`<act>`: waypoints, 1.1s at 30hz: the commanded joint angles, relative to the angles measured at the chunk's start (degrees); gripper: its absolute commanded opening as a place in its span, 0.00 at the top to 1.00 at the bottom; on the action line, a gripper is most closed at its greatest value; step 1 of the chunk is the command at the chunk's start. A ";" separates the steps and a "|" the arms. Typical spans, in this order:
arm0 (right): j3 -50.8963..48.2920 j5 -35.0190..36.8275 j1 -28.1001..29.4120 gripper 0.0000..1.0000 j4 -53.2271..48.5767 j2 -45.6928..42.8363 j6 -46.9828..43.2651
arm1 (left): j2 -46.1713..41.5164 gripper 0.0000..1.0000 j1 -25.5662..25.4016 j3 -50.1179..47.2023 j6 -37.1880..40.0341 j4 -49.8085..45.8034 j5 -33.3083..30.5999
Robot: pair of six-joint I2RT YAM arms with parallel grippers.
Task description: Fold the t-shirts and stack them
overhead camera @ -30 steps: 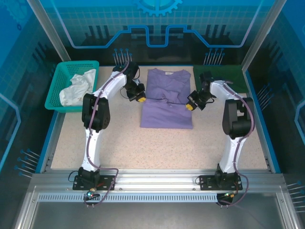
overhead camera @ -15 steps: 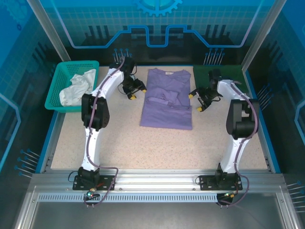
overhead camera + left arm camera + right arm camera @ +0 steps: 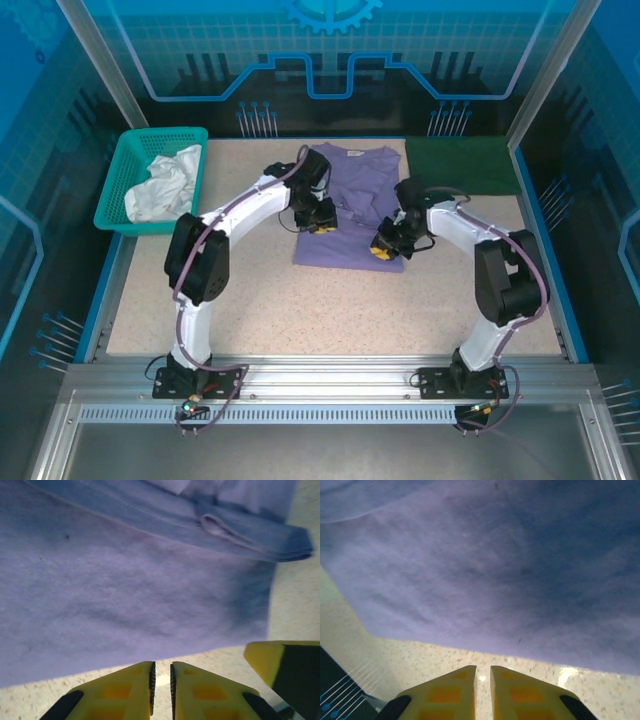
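A lavender t-shirt (image 3: 350, 200) lies flat mid-table with both sides folded in; its near hem (image 3: 150, 652) runs just beyond my left fingertips. A dark green cloth (image 3: 462, 165) lies flat at the back right. My left gripper (image 3: 322, 222) hovers over the lavender shirt's left side. Its jaws (image 3: 161, 665) are almost shut on nothing, with bare table showing through the slit. My right gripper (image 3: 383, 250) sits at the shirt's near right corner. It is also nearly shut and empty (image 3: 483, 669), just short of the cloth edge (image 3: 470, 647).
A teal mesh basket (image 3: 118, 180) at the back left holds a crumpled white cloth (image 3: 162, 185). Speckled tabletop (image 3: 330, 300) stretches between the shirt and the arm bases. A yellow fingertip (image 3: 277, 657) shows at the right edge of the left wrist view.
Both grippers left the shirt's sides at sleeve height and swung inward and nearer, toward its lower part. Their jaws opened on the way and have closed to a slit.
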 commanded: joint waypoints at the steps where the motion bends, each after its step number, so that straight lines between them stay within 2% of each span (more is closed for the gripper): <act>1: -1.15 1.82 0.32 0.88 4.17 4.25 -1.04 | 2.69 0.84 0.43 -4.54 2.81 2.51 -5.27; 3: -2.57 2.48 0.71 0.90 5.36 5.76 -1.41 | 3.01 0.87 0.39 -8.40 2.90 3.18 -8.25; 7: -6.89 2.82 2.91 0.91 6.47 5.51 -2.73 | 0.63 0.86 -0.53 -18.86 2.43 5.63 -8.72; 13: -15.19 2.41 7.15 0.91 5.27 0.26 -5.67 | -9.67 0.86 -1.56 -32.60 1.39 3.51 -7.76; 18: -18.73 3.64 11.52 0.90 0.85 -4.93 -7.96 | -17.32 0.86 -1.57 -37.16 1.39 -1.47 -5.98; 21: -17.05 5.04 11.72 0.88 -2.39 -8.95 -8.73 | -21.40 0.85 -1.57 -37.24 0.75 -4.06 -5.69; 25: -12.31 7.79 11.10 0.83 -5.00 -12.10 -9.06 | -24.03 0.74 -1.15 -32.52 1.35 -5.90 -7.25; 33: -6.45 10.58 6.93 0.84 -6.73 -6.50 -10.13 | -15.20 0.76 -0.81 -21.92 1.58 -1.61 -1.94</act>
